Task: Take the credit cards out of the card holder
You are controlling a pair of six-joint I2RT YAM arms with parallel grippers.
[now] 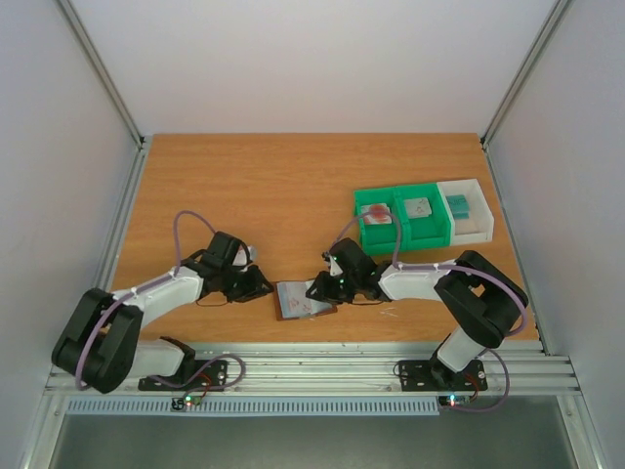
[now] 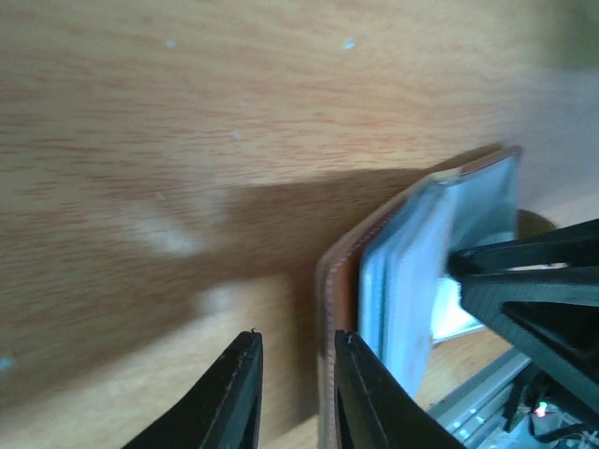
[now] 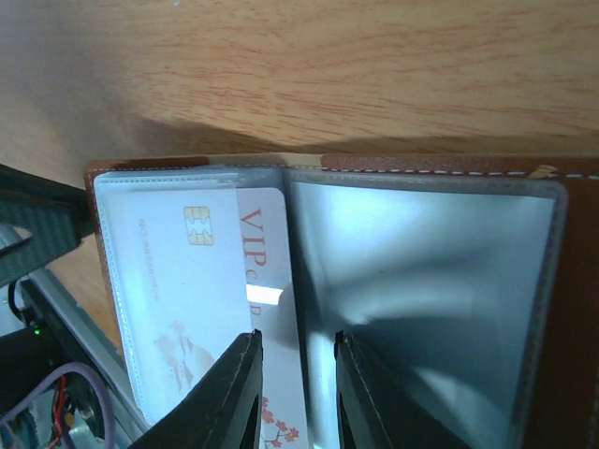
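The brown card holder lies open near the table's front edge, between my two grippers. In the right wrist view its brown rim frames clear pockets. A white VIP card with a chip sticks partly out of the left pocket. My right gripper is open just above that card's edge. My left gripper is open at the holder's left side, with the leather edge beside its right finger. A pinkish card, a grey card and a teal card lie in the bins.
Green bins and a white bin stand at the right, behind the right arm. The metal rail runs along the table's front edge just below the holder. The right gripper's fingers show in the left wrist view.
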